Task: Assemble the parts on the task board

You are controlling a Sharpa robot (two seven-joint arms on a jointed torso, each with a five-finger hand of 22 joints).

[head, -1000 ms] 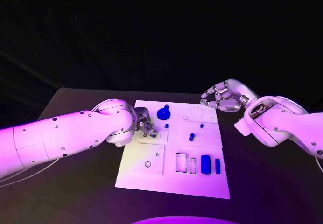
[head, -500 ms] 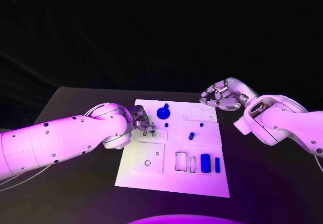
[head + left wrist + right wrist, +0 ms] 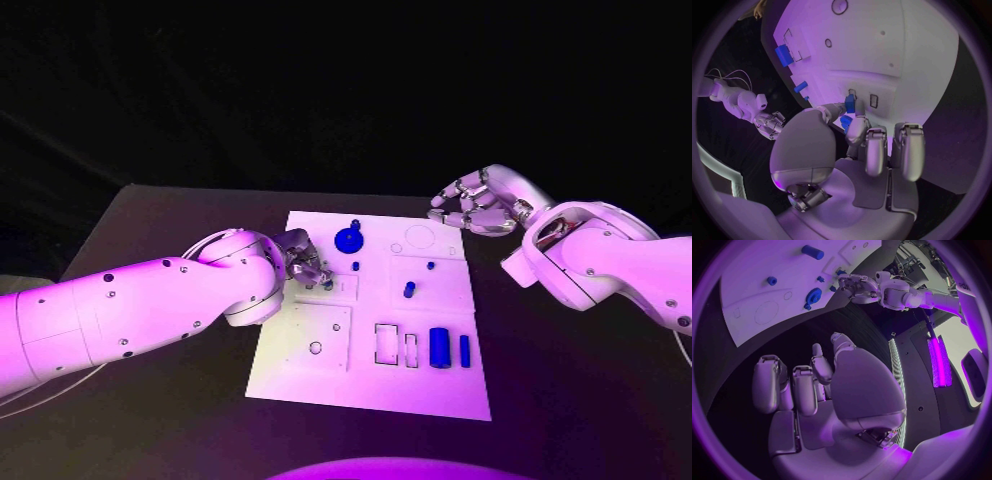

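Left wrist view: left hand (image 3: 856, 145) pinches a blue part (image 3: 849, 104) at the board (image 3: 904, 60); right hand (image 3: 476, 205) hovers curled, empty.

The left hand (image 3: 306, 262) hides part of the task board (image 3: 433, 380).

Hard plastics and metal on a matt black table

We see the task board (image 3: 433, 385) as a smooth, flat white plate, matt with a faint sheen, and the small blue parts (image 3: 438, 351) on it look like smooth solid plastic. The left arm (image 3: 130, 315) and right arm (image 3: 613, 265) wear glossy white shells dotted with small dark screw heads. The left hand (image 3: 861, 145) and right hand (image 3: 817, 385) look like satin silver metal or metallic plastic. The table (image 3: 159, 215) is dull and black.
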